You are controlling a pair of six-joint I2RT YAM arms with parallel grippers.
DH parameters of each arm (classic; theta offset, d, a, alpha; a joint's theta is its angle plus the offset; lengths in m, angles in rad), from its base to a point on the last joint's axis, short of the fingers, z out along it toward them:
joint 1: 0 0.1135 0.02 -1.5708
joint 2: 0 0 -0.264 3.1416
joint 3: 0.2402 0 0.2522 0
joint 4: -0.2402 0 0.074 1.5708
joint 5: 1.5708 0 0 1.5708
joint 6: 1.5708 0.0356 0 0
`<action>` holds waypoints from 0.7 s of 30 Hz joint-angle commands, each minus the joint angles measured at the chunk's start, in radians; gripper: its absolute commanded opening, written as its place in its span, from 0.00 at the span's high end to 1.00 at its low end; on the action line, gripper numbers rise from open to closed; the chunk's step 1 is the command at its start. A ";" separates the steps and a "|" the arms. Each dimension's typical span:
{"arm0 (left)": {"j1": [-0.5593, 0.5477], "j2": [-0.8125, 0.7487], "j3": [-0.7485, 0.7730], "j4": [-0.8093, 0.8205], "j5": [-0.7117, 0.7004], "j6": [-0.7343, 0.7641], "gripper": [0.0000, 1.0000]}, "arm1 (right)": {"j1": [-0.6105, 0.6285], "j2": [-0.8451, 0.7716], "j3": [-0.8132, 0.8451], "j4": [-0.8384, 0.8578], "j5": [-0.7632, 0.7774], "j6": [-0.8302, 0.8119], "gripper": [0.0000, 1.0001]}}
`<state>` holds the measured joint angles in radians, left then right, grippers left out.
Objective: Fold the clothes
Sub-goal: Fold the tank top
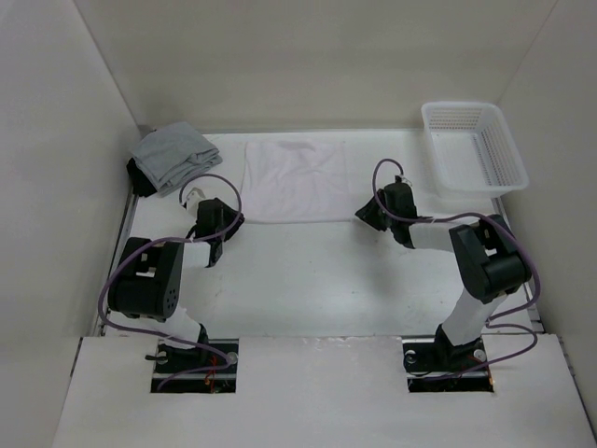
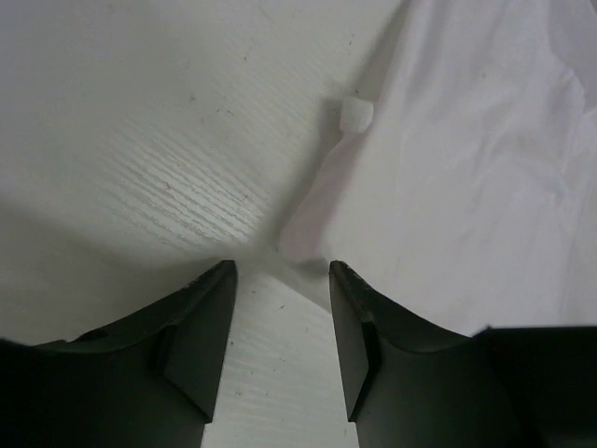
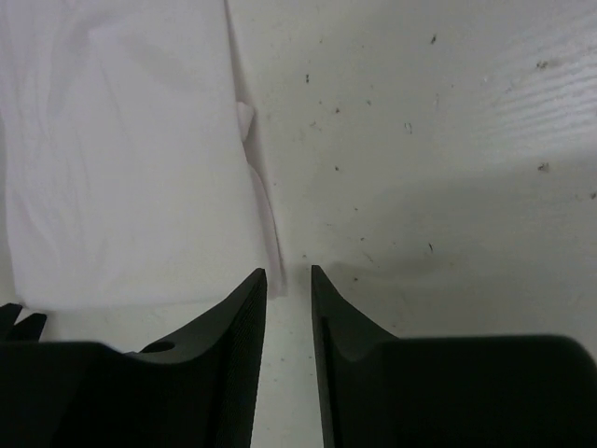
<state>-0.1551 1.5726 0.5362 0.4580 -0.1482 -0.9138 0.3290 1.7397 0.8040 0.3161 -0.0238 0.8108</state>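
The clothes point(image 1: 303, 177) are one plain white garment lying flat as a folded rectangle at the back middle of the table. My left gripper point(image 1: 231, 222) stands open at its near left corner. In the left wrist view the gripper point(image 2: 280, 271) has bare table between its fingers, and the clothes point(image 2: 466, 187) spread ahead and to the right. My right gripper point(image 1: 366, 215) is at the near right corner. It is open with a narrow gap point(image 3: 288, 273) and holds nothing; the edge of the clothes point(image 3: 121, 159) ends just ahead of its left fingertip.
A grey cloth bundle point(image 1: 173, 157) with a dark edge lies at the back left corner. A white lattice basket point(image 1: 459, 106) stands at the back right. White walls close in the table on three sides.
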 commanded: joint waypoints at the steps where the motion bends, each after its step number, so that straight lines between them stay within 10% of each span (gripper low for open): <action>1: 0.013 0.041 0.010 0.091 0.067 -0.043 0.59 | 0.008 -0.048 -0.023 0.127 -0.016 0.027 0.68; 21: 0.024 0.058 -0.012 0.076 -0.008 -0.071 0.91 | 0.026 -0.039 -0.103 0.238 -0.071 0.140 0.53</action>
<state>-0.1333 1.6230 0.5377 0.4931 -0.1349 -0.9771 0.3397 1.7283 0.7097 0.4557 -0.0654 0.9260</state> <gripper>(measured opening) 0.097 0.466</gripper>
